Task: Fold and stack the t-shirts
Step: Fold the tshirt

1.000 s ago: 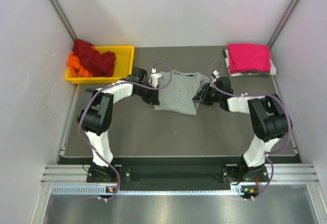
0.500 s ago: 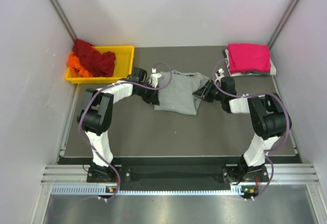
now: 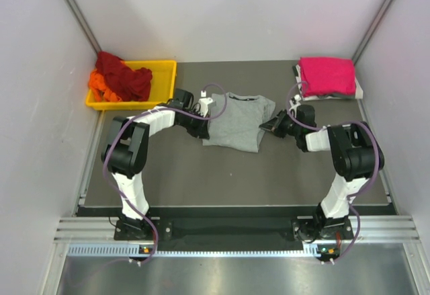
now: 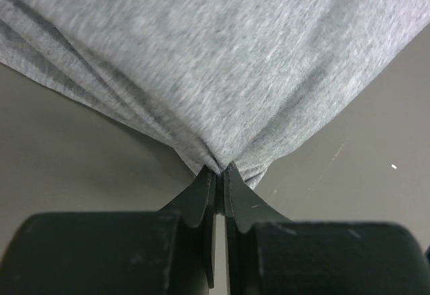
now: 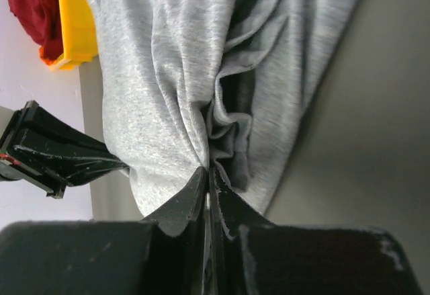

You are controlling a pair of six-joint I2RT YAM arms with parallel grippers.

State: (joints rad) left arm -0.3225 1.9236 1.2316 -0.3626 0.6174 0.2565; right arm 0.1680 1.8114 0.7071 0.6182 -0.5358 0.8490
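Observation:
A light heather-grey t-shirt (image 3: 235,122) with a dark collar lies stretched on the dark table between my two grippers. My left gripper (image 3: 202,125) is shut on its left edge; the wrist view shows the cloth (image 4: 222,73) pinched at the fingertips (image 4: 220,172). My right gripper (image 3: 269,125) is shut on its right edge, the cloth (image 5: 168,80) bunched at the fingertips (image 5: 209,174). A folded magenta-pink t-shirt (image 3: 326,75) lies at the back right. Dark red (image 3: 124,73) and orange (image 3: 101,85) t-shirts lie in a yellow tray.
The yellow tray (image 3: 164,80) stands at the back left, also seen in the right wrist view (image 5: 75,19). The pink shirt rests on a white sheet (image 3: 358,90). White walls enclose the table on three sides.
My right gripper has moved right and slightly back with the shirt's right edge, pulling the cloth flatter and wider. The left gripper has held still.

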